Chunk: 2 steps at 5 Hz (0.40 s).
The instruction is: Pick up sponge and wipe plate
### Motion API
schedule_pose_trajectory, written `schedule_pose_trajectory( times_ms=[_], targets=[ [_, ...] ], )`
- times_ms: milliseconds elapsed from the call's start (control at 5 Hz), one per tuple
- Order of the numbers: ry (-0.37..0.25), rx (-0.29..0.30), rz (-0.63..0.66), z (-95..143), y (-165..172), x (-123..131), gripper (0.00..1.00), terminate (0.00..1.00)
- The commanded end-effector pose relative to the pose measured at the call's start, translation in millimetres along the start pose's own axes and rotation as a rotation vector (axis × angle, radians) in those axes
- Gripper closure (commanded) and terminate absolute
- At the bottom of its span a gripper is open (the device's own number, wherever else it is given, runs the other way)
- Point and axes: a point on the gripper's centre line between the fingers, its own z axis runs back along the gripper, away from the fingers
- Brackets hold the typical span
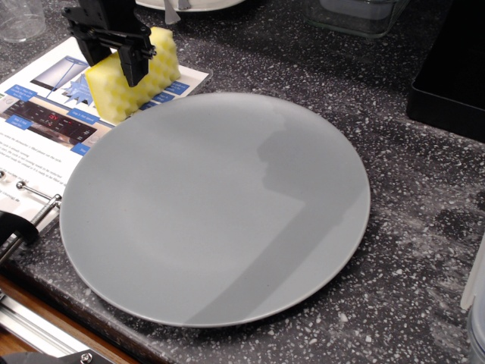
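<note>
Sponge (140,80): bright yellow foam block with a wavy ridged face, at the far left of the scene. It lies on a printed leaflet (45,114) just beyond the far-left rim of the plate; its near corner looks to be at, or slightly over, that rim.

Plate (220,227): large, round, plain grey, flat on the speckled dark worktop (394,250). It fills the middle of the view, and nothing is lying on it.

Gripper (114,64): black, entering from the far-left edge, directly over the left half of the sponge. One finger crosses the ridged near face; the other sits at the sponge's far-left end.

Gripper state: the fingers straddle the sponge, but whether they are pressing on the foam or merely standing beside it cannot be told from this view.

Key relation: the sponge is right beneath and between the fingers, not off to one side. Its long axis runs from near-left to far-right, and the fingers seem set across that axis, on the shorter span.

Step in hand, as I judge it: securing the sponge, the wipe not yet begun.

Next move calls for: a firm pinch, a lift, then travel towards the near right onto the plate.

Risk: soft foam may twist or slip in an off-centre grasp.
</note>
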Motion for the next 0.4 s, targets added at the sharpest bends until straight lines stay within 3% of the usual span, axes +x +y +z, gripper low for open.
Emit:
schedule_pose_trajectory(
  times_ms=[0,200],
  targets=[
    [-0.055,-0.001,0.025,29,1,14,1.00,0.00],
    [-0.124,-0.044,0.014,46,-10,13,1.00,0.00]
  ],
)
